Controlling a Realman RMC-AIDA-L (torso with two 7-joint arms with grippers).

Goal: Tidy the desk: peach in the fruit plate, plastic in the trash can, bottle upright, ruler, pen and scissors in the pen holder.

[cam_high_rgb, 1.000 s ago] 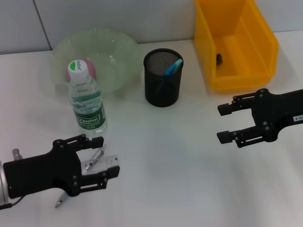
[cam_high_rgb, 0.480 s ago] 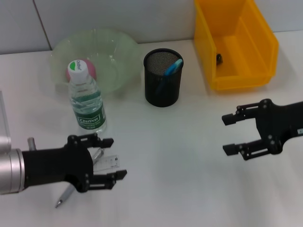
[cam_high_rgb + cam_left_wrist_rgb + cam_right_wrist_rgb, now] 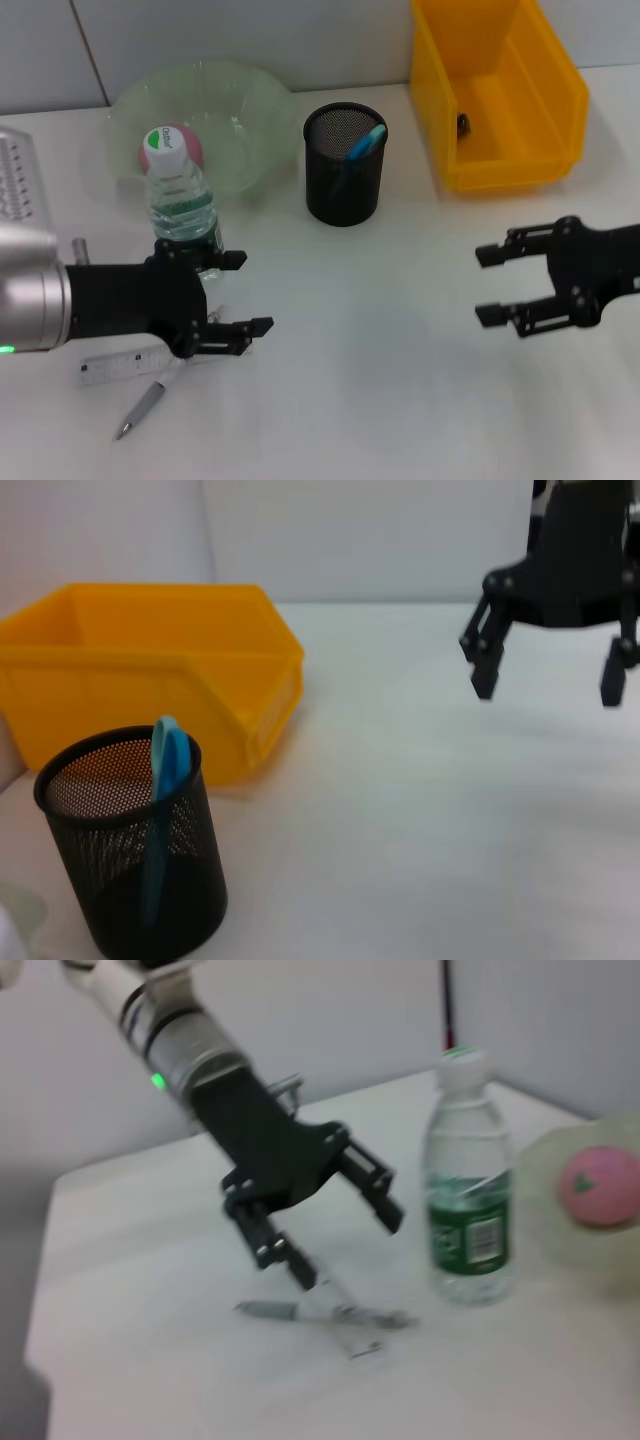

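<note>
Two grippers hover above the white desk (image 3: 380, 400), both with fingers apart. Left gripper (image 3: 238, 293) hangs over the ruler (image 3: 120, 366) and pen (image 3: 143, 408), beside the upright bottle (image 3: 184, 207). Right gripper (image 3: 492, 285) holds nothing, below the yellow trash can (image 3: 500, 95). Peach (image 3: 190, 147) lies in the fruit plate (image 3: 245, 110); blue-handled scissors (image 3: 362, 145) stand in the pen holder (image 3: 344, 190).

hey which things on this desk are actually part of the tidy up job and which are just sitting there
Part of the job: peach in the fruit plate; bottle, upright; ruler and pen on the table; pen holder with the scissors; trash can; left gripper above the ruler, open; right gripper, open.

Just lying about: nothing else visible.
</note>
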